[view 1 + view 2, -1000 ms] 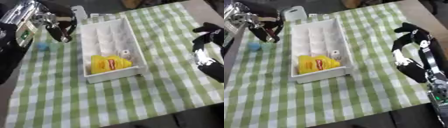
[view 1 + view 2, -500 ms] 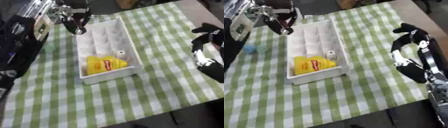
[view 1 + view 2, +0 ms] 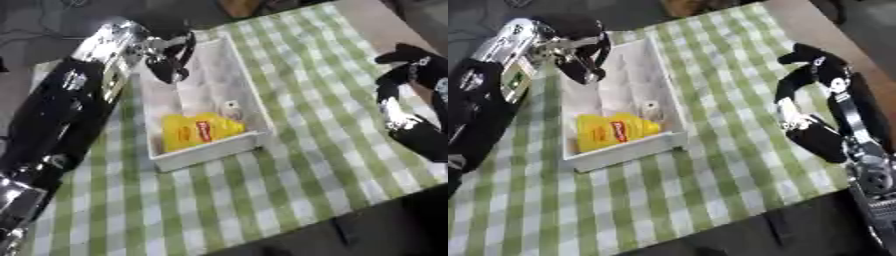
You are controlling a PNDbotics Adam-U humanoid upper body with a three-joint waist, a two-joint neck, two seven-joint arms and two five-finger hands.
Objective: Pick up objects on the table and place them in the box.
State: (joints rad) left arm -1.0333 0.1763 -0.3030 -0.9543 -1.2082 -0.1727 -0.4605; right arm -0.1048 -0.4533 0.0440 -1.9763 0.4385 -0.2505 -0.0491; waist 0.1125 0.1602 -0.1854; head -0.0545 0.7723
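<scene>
Left hand (image 3: 171, 60) over the box (image 3: 249, 92); yellow bottle (image 3: 197, 131) inside.

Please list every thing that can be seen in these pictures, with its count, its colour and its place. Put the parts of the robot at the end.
Tablecloth: one, green and white checks, covers the table.
Box: one, white, open top, on the cloth left of centre, long side running away from the camera.
Bottle: one, yellow with a red label, lying inside the near end of the box.
Small object: one, pale and roundish, inside the box just beyond the bottle; what it is cannot be told.
Table edge: bare brown strip at the far right.
Left hand: one, black with a silver arm, fingers curled, over the far left part of the box; a small dark red object in it.
Right hand: one, black, at the right above the cloth, away from the box.
</scene>
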